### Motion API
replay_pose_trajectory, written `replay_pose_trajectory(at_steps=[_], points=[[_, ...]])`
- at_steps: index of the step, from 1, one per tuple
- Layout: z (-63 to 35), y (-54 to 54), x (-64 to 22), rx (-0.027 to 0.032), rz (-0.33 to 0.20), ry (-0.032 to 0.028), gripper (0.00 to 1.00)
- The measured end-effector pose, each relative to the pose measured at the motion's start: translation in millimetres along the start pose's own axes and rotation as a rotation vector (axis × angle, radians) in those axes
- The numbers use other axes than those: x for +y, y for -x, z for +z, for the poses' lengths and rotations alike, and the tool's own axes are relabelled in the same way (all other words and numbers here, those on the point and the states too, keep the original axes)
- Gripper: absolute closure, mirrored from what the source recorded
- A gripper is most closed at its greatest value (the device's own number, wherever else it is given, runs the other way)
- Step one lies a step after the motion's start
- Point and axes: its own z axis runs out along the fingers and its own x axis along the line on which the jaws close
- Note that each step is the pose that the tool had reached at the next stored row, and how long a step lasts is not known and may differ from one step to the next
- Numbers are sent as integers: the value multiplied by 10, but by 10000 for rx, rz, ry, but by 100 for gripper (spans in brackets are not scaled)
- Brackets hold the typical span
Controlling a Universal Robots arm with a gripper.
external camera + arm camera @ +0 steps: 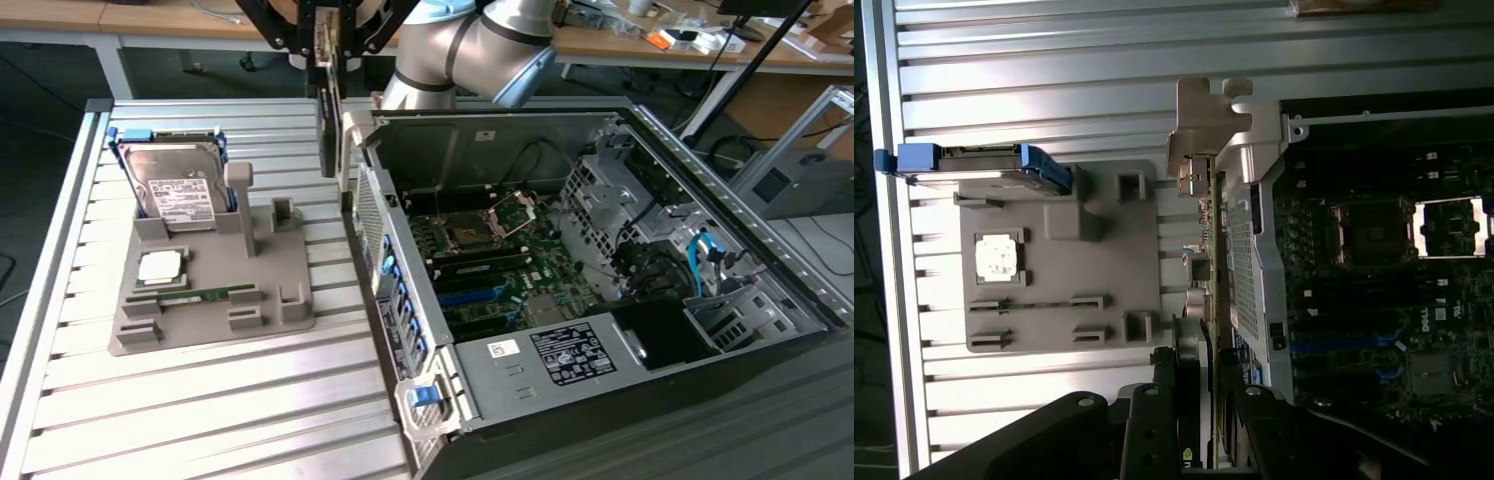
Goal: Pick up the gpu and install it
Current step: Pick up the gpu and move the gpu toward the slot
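Note:
The gpu (326, 110) is a thin dark card hanging on edge, long side roughly level, with my gripper (328, 32) shut on its upper edge. It hangs above the table, just outside the left wall of the open computer case (400, 135), between that wall and the grey holder (274, 300). In the wrist view the gpu (1204, 265) shows edge-on, running from my gripper (1196, 385) out to its silver bracket (1199, 125). The motherboard (494, 265) lies open inside the case, with blue slots (467, 298) showing.
The grey holder carries an upright hard drive (174, 185) in a blue frame, a square processor chip (160, 265) and a green RAM stick (200, 296). The slatted metal table (200, 410) lies bare in front of it. Drive cages and cables (694, 265) fill the case's far side.

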Motion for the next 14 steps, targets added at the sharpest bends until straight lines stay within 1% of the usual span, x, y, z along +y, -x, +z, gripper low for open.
replay_pose_trajectory(at_steps=[14], points=[[6, 67, -3, 0, 0, 0, 73]])
